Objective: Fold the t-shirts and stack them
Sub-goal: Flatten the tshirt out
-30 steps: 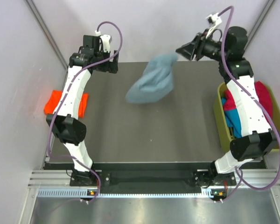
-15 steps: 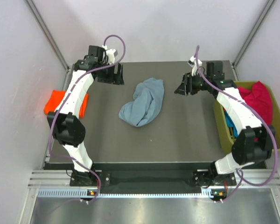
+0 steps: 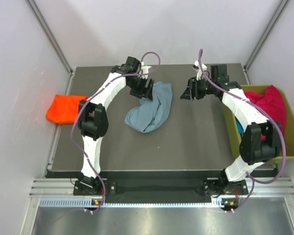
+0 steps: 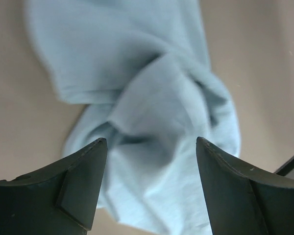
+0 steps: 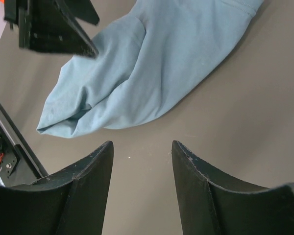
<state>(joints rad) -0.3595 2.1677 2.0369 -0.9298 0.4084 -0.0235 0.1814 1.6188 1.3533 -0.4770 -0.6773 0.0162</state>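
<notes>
Left gripper (image 3: 143, 89) hangs over the far end of the crumpled grey-blue t-shirt (image 3: 152, 110) mid-table, fingers spread with nothing pinched, arm reaching in from the left. Right gripper (image 3: 188, 93) sits just right of the shirt, pointing at it, jaws apart too. Orange-red t-shirt (image 3: 63, 108) lies off the left edge

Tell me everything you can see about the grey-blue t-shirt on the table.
The grey-blue t-shirt is soft, plain cloth, unfolded, lying in a crumpled, twisted heap with overlapping folds and a hemmed edge showing, on the dark table near its middle. The left gripper is above its far end, jaws open; contact cannot be told.
</notes>
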